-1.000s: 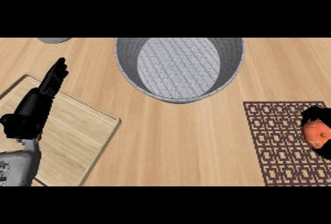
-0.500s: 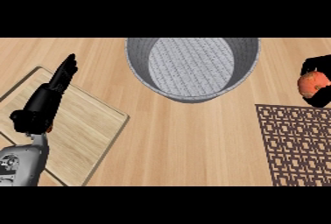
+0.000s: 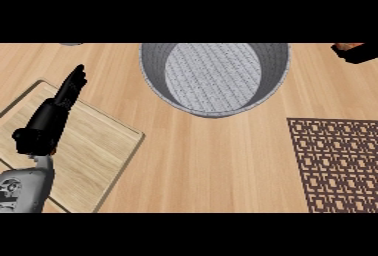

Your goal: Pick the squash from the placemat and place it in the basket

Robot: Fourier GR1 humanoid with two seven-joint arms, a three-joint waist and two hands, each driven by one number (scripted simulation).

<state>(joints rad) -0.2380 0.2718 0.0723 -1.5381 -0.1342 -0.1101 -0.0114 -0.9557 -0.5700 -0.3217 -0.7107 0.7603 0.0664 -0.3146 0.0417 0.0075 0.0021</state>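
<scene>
left hand (image 3: 63, 97): over the wooden board (image 3: 88, 150) at the left, fingers straight and pressed together, pointing up the view, holding nothing.
right hand (image 3: 360, 52): only a sliver shows at the top right corner; can't tell how its fingers sit.
squash (image 3: 347, 46): small orange patch at the top right edge, right against the black of the right hand; whether it's gripped, can't tell.
basket (image 3: 277, 75): grey, top centre, left of the squash and apart from it.
placemat (image 3: 336, 160): brown lattice, lower right, well below the squash.
</scene>
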